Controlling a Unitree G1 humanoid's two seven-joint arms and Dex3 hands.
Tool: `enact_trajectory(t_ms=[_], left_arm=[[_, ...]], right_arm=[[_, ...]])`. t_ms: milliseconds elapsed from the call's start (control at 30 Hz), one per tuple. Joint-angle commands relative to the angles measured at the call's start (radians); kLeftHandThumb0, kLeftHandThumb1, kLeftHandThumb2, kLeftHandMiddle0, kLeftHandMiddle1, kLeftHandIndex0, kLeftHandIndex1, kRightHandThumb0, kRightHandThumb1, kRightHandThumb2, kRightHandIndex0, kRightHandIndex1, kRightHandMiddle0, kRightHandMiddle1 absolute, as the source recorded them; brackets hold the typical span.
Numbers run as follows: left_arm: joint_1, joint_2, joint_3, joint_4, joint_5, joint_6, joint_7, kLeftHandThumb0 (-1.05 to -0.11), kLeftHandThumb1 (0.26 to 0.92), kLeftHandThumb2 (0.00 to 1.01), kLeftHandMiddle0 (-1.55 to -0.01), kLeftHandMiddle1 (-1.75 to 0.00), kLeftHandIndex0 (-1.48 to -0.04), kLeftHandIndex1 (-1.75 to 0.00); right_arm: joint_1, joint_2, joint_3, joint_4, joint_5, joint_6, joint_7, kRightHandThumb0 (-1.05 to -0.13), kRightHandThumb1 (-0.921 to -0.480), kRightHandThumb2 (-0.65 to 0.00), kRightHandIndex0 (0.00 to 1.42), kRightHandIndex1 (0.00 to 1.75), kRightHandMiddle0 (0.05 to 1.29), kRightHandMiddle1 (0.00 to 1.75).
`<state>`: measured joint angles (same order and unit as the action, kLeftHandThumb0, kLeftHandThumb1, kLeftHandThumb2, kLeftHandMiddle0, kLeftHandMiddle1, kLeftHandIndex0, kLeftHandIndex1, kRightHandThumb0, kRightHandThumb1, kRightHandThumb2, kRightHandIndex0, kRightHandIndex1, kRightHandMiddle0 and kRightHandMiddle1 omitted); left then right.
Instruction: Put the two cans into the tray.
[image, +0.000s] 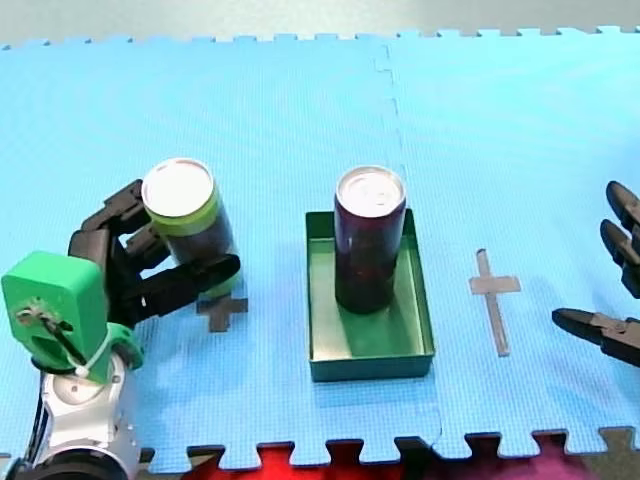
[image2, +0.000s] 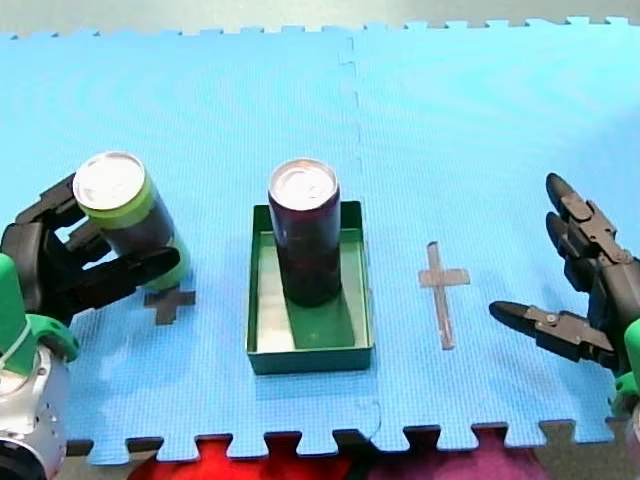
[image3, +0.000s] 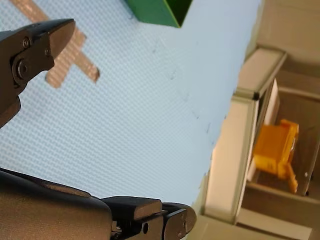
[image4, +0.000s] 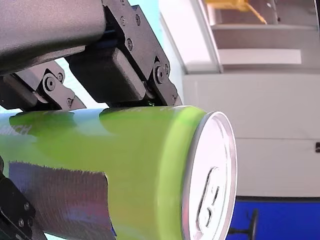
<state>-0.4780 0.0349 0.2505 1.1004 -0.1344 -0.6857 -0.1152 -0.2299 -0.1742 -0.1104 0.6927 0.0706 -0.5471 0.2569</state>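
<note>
Currently left hand (image: 125, 265) grasping green can (image: 185, 215) just left of tray (image: 378, 338); dark can (image: 368, 240) upright in tray; right hand (image2: 580, 290) released, far right.

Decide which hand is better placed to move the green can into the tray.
Left: the left hand grips the green can beside the tray; the right hand holds nothing beyond it.

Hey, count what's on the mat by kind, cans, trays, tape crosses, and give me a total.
Cans: 2, a green can gripped by the left hand, a dark can upright in the tray.
Trays: 1.
Tape crosses: 2, left cross and right cross.
Total: 5. The right hand, beyond the right cross, holds nothing.
</note>
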Motion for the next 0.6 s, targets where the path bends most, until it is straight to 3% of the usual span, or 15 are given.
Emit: enact_trajectory(t_ms=[0, 167, 567], left_arm=[[0.020, -0.004, -0.019, -0.068, 0.019, -0.024, 0.018, -0.384, 0.723, 0.00, -1.36, -0.02, -1.23, 0.00], [0.122, -0.031, -0.066, -0.332, 0.066, 0.029, 0.067, -0.389, 0.727, 0.00, -1.36, -0.01, -1.24, 0.00], [0.187, -0.038, -0.096, -0.526, 0.073, 0.173, 0.062, -0.396, 0.726, 0.00, -1.36, -0.01, -1.24, 0.00]], right_arm=[[-0.001, -0.001, 0.001, 0.001, -0.001, -0.003, -0.004, -0.732, -0.666, -0.001, 0.20, 0.00, 0.22, 0.00], [0.001, 0.001, 0.006, 0.003, -0.007, -0.006, -0.005, -0.736, -0.668, -0.001, 0.20, 0.00, 0.22, 0.00], [0.009, 0.008, 0.015, -0.001, -0.012, -0.005, 0.000, -0.729, -0.670, -0.001, 0.20, 0.00, 0.23, 0.00]])
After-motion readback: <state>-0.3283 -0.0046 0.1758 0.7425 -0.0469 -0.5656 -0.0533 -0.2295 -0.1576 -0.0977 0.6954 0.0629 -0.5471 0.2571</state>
